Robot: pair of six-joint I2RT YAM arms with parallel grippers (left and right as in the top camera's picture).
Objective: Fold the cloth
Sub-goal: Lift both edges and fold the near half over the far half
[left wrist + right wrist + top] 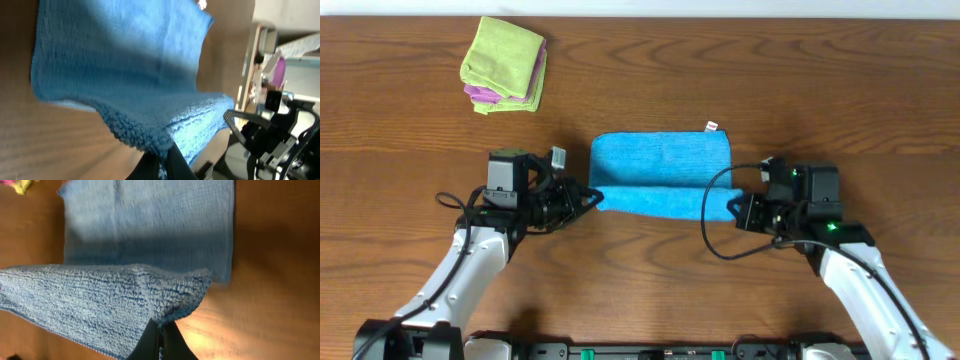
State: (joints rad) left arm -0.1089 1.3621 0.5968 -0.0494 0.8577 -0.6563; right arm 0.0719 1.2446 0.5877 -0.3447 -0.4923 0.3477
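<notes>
stage: first fold is starting | the cloth (662, 172) is lying right of the green pile (503, 62), nearer the robot | left end effector (593, 196) and right end effector (733, 208) are each pinching a raised near corner | left: laying the near edge over, any second fold

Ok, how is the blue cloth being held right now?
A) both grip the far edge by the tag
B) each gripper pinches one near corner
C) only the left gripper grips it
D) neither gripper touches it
B: the left gripper and the right gripper are each shut on a near corner of the cloth, with that edge raised.
</notes>
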